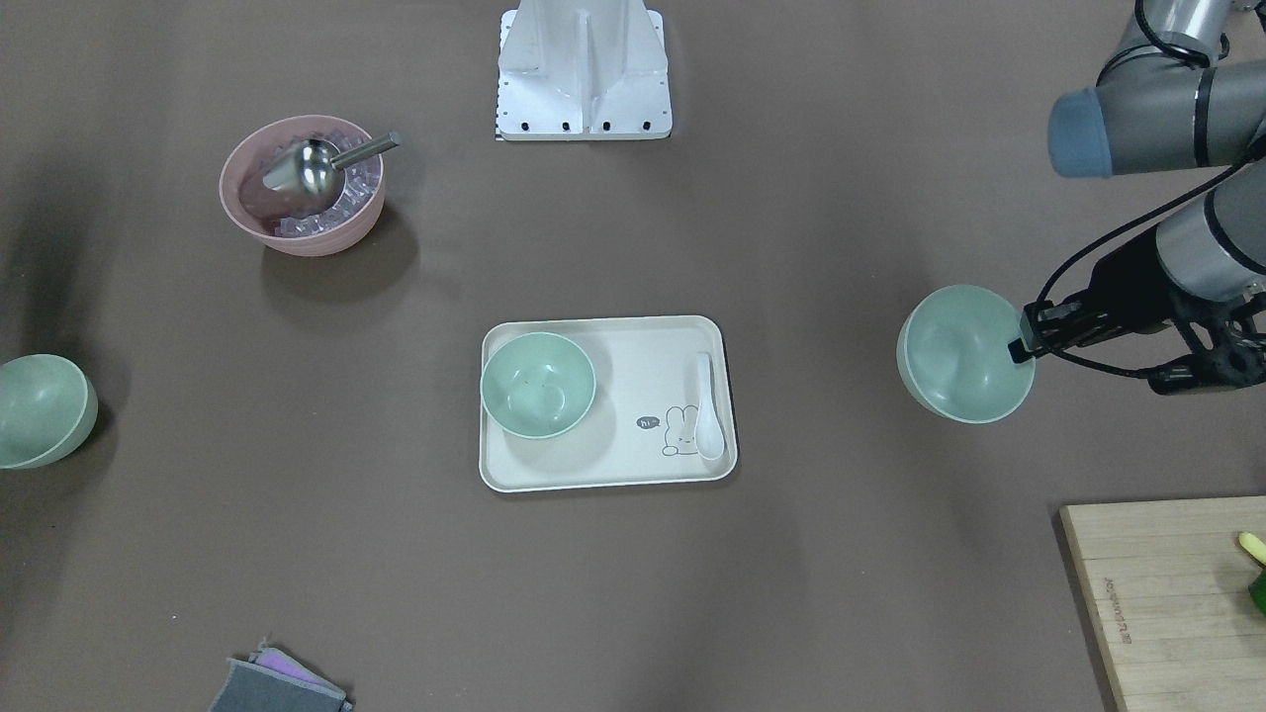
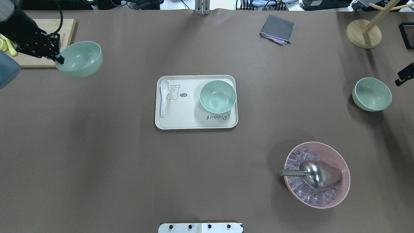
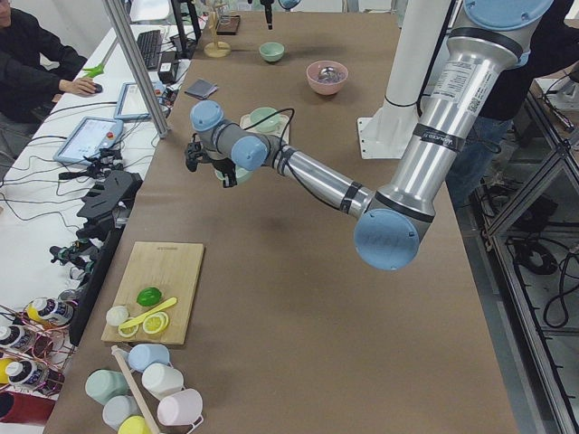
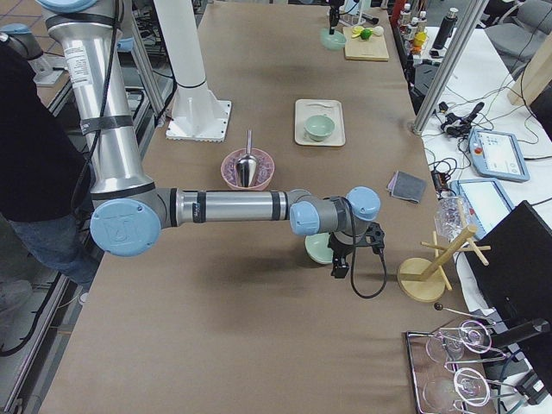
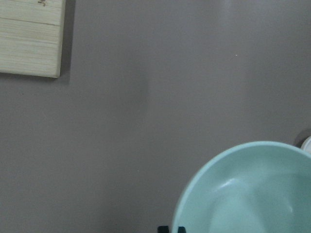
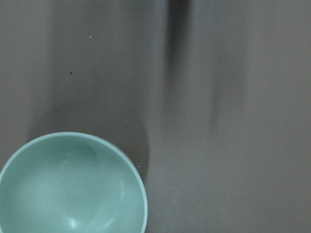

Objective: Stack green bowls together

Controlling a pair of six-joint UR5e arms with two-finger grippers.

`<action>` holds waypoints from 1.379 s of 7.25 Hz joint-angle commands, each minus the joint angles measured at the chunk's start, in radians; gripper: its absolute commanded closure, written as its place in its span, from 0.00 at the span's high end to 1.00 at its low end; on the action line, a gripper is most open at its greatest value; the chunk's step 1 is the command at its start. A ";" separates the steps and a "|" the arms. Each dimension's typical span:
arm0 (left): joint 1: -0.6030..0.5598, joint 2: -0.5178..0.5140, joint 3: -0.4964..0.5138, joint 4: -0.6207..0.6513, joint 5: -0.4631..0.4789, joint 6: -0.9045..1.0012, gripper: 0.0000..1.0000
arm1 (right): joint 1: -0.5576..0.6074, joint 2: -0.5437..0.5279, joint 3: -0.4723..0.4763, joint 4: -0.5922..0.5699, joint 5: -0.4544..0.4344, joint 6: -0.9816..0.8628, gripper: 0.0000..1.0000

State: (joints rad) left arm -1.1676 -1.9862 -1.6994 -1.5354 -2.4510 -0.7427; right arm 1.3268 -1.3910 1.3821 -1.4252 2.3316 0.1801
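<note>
Three pale green bowls show. One (image 2: 217, 96) stands upright on the cream tray (image 2: 181, 119) mid-table, also in the front view (image 1: 538, 386). My left gripper (image 2: 59, 59) is shut on the rim of the second bowl (image 2: 80, 59) and holds it, slightly tilted, above the table near the cutting board; the left wrist view shows that bowl (image 5: 248, 189) close up. The third bowl (image 2: 372, 94) sits on the table at the far right, with nothing gripping it. My right gripper (image 2: 404, 76) hovers just beside it, open and empty; the right wrist view shows this bowl (image 6: 70, 187) below.
A pink bowl (image 2: 346, 171) with ice and a metal scoop sits at the near right. A white spoon (image 2: 164, 97) lies on the tray. A wooden cutting board (image 2: 64, 29) is far left, a grey cloth (image 2: 277, 29) and a wooden stand (image 2: 364, 34) far right.
</note>
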 commanded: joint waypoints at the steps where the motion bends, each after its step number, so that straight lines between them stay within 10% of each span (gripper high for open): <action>1: 0.002 -0.023 -0.031 0.043 0.003 -0.029 0.00 | -0.050 0.018 -0.070 0.077 0.000 0.045 1.00; 2: 0.003 -0.032 -0.031 0.043 0.003 -0.050 0.00 | -0.058 0.020 -0.072 0.077 0.006 0.067 0.97; 5: 0.002 -0.036 -0.063 0.066 0.003 -0.052 0.00 | -0.087 0.021 -0.064 0.080 0.009 0.113 0.07; 10: 0.041 -0.081 -0.105 0.104 0.016 -0.182 0.00 | -0.051 0.046 0.027 0.086 0.151 0.192 0.00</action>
State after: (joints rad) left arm -1.1536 -2.0434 -1.7994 -1.4314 -2.4448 -0.8608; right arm 1.2531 -1.3606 1.3724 -1.3364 2.4092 0.3251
